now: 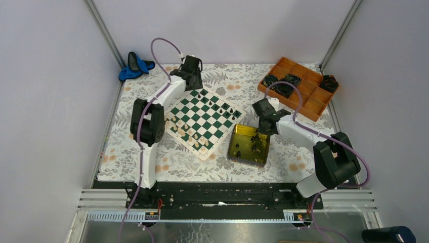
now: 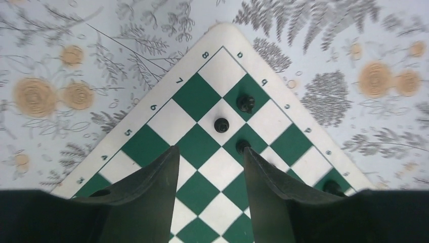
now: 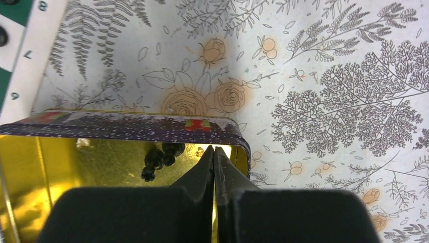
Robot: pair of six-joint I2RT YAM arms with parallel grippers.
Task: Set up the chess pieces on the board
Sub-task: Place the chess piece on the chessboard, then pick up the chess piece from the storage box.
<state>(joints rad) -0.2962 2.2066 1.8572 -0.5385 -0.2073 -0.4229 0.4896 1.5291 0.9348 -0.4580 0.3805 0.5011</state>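
- Placement: left jaws parted, empty, over the board's (image 2: 195, 96) far corner by black pieces (image 2: 221, 124).
- Right jaws pinched together over the gold tin (image 3: 126, 126); next we spread them round a piece (image 3: 152, 164).

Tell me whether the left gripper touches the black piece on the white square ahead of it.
Apart. In the left wrist view the open left gripper sits short of the black piece; bare board shows between it and both fingertips.

Both arms (image 1: 169, 91) are white with black joints, lilac cables (image 1: 163, 39), black jaws.
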